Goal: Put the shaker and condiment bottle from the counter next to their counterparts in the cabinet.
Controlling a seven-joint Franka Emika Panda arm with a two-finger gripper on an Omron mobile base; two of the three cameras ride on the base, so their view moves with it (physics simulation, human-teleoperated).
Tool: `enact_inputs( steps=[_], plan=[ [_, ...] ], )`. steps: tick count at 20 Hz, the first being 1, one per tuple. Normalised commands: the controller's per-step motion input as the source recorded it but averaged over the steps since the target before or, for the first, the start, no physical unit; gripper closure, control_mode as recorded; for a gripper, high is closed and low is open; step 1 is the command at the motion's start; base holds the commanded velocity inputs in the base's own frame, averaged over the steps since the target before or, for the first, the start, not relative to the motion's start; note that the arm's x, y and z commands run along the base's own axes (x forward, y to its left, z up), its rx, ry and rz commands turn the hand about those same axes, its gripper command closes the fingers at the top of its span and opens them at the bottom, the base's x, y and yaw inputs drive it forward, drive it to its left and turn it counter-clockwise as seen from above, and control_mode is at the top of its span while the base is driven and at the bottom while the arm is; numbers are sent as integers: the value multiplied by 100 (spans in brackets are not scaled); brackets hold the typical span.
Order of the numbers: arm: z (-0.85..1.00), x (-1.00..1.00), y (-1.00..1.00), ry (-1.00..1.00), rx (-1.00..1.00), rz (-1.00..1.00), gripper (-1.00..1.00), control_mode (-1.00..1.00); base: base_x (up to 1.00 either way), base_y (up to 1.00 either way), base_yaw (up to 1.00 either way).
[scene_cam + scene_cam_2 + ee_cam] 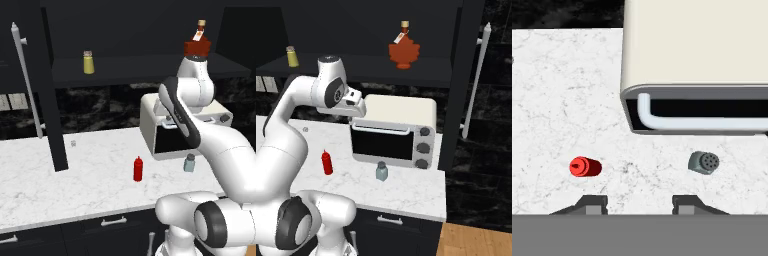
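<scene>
Marble counter, shaker, condiment bottle (upright, apart)

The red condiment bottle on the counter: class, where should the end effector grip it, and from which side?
Grip the condiment bottle around its straight body, below the pointed nozzle, coming down from above. It stands upright on the counter, apart from the shaker and toaster oven, so its sides look free for the fingers.

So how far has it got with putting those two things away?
Nothing is moved yet. The cabinet door already stands open. The shaker and the condiment bottle both stand on the counter. The end effector hangs above them, holding nothing. Both must still go up beside the yellow shaker and brown bottle.
</scene>
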Motion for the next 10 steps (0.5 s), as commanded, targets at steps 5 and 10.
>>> enact_inputs(
  steps=[5,10],
  plan=[
    [0,-16,1,-8,-2,0,-100,-100,0,0,0],
    [0,-11,27,-12,-6,0,-100,-100,0,0,0]
  ],
)
